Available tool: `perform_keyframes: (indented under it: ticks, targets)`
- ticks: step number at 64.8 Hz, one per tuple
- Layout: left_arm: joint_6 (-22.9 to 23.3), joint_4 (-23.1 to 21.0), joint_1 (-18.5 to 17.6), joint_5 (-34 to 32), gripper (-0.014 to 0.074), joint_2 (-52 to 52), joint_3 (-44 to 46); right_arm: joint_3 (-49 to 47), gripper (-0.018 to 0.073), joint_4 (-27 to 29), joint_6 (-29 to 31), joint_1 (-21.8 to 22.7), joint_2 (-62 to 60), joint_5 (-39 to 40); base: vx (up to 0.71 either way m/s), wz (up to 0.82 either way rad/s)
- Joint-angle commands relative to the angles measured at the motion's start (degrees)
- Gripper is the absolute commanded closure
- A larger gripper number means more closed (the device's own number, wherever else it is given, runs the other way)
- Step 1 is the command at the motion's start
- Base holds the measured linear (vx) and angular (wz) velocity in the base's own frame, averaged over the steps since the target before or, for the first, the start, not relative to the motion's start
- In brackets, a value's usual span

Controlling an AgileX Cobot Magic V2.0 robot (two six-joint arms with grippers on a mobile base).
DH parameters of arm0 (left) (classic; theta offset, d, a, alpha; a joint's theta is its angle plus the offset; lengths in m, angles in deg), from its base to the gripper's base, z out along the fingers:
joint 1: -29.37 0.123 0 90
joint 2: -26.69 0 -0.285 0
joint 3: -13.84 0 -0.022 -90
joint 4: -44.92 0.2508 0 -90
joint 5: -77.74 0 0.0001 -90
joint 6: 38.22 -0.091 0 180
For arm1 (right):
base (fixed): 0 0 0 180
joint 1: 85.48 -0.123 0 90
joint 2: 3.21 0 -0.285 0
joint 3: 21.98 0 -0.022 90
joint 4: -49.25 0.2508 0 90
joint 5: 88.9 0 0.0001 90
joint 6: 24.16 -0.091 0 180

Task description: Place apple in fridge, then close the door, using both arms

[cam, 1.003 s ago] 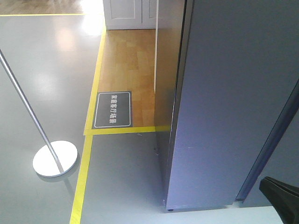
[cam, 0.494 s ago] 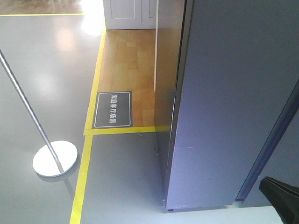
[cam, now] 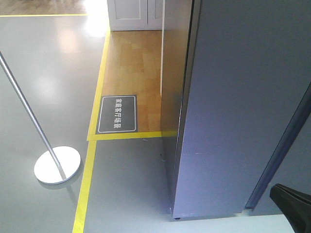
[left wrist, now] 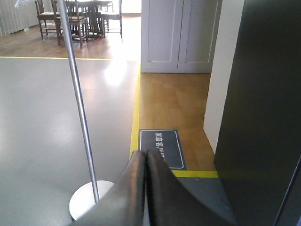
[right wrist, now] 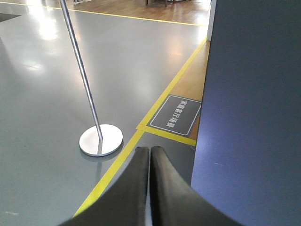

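Glossy grey floor, yellow tape line, wooden flooring

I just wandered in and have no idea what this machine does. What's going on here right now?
Nothing is being handled at the moment. Both the left gripper and the right gripper are shut and empty, hanging above the floor beside the dark grey fridge. No apple shows in any view. A metal stand rests on the grey floor nearby.

A metal pole on a round base stands on the grey floor left of the yellow tape line, with a dark floor sign just right of that line on wood flooring.
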Motion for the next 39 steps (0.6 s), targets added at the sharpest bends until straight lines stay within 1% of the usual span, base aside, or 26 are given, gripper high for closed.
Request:
perform_keyframes:
  ticks: [1, 39]
  targets:
    - [0.57, -0.55, -0.20, -3.99, 0.0603, 0.87, 0.95, -1.44, 0.0562, 2.63, 0.37, 0.16, 0.37, 0.98, 0.00, 0.00]
    - [0.57, -0.55, -0.20, -3.99, 0.0603, 0.87, 0.95, -1.44, 0.0562, 2.63, 0.37, 0.16, 0.37, 0.98, 0.00, 0.00]
